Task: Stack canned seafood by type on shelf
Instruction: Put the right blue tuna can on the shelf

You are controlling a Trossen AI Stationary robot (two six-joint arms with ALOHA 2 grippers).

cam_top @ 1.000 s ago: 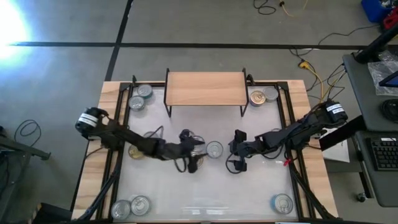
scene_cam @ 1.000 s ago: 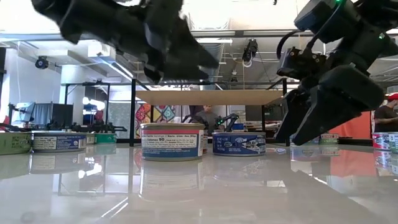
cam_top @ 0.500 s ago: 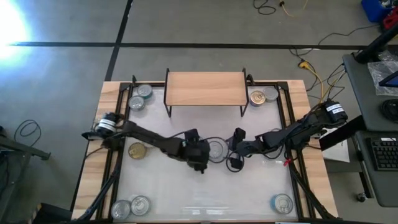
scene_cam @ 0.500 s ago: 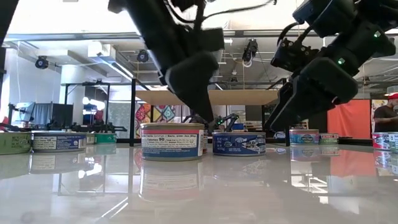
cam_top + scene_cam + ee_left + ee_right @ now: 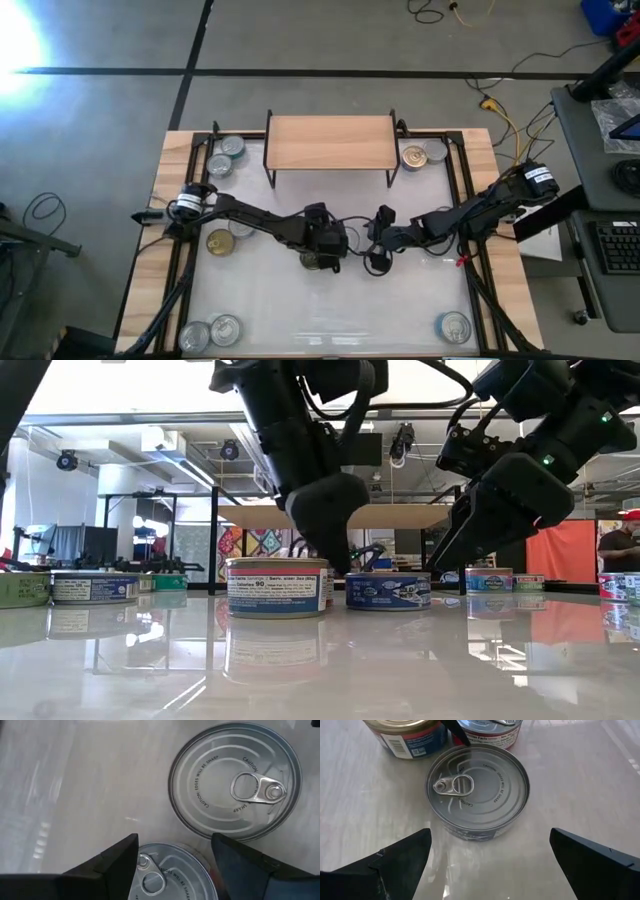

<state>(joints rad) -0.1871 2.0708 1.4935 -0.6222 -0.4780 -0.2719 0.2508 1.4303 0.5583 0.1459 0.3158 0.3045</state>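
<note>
Several tins stand mid-table in front of the light-wood shelf (image 5: 330,143). My left gripper (image 5: 175,845) points steeply down over them, open, one finger on each side of a silver-topped tin (image 5: 167,875). A second silver-topped tin (image 5: 235,780) stands just beyond it. In the low view its finger comes down between a red-and-white tin (image 5: 277,588) and a blue tin (image 5: 388,590). My right gripper (image 5: 490,850) hangs open just to the right, short of a blue-sided tin (image 5: 477,792), with nothing between its fingers. My left gripper comes from above, slanting, and its fingers (image 5: 117,860) flank the tin's rim (image 5: 140,857). The tin stands upright on the table. Whether the fingers touch it I cannot tell.
More tins stand at the far left corner (image 5: 224,156), the far right corner (image 5: 420,155), the near left corner (image 5: 210,332) and the near right corner (image 5: 453,326). A gold-topped tin (image 5: 220,241) sits by the left arm. The shelf's top is bare.
My left gripper has come down, still above the middle tins, and has tipped from nearly level to pointing steeply down over them. Its fingers have kept the same gap. The tins have stayed where they were.
</note>
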